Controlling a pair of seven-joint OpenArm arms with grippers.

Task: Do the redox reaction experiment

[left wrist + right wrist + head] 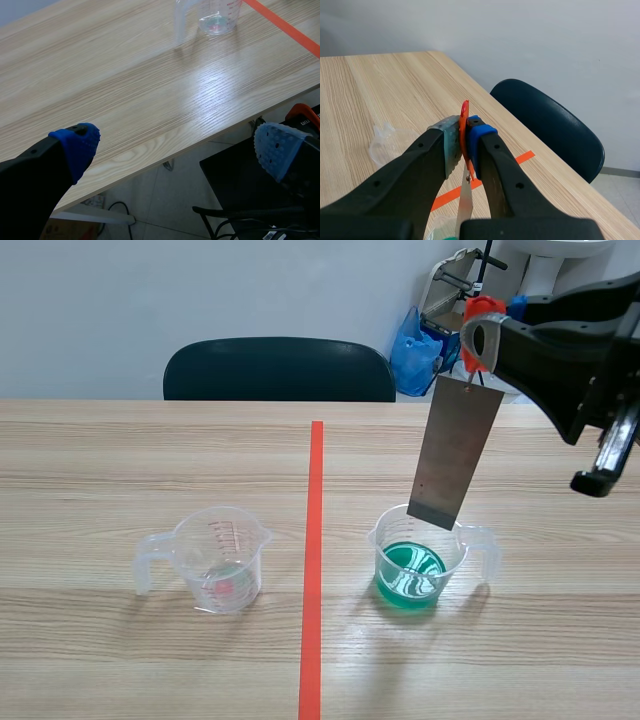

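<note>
On the left gripper, black fingers are capped with dotted blue pads; the right arm is cased in black.

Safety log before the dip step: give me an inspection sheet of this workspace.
Surface: wooden table, orange tape line down the middle.
Job's things: clear cup left of the line, nearly empty; green-liquid cup right of it; metal plate hanging from an orange clip, lower edge at that cup's mouth.
Clutter: nothing seen.
Grippers: right gripper shut on the orange clip; left gripper open, off the table's edge.
Cables: black cable on the floor.
Surroundings: dark chair, blue bag, pale wall.
</note>
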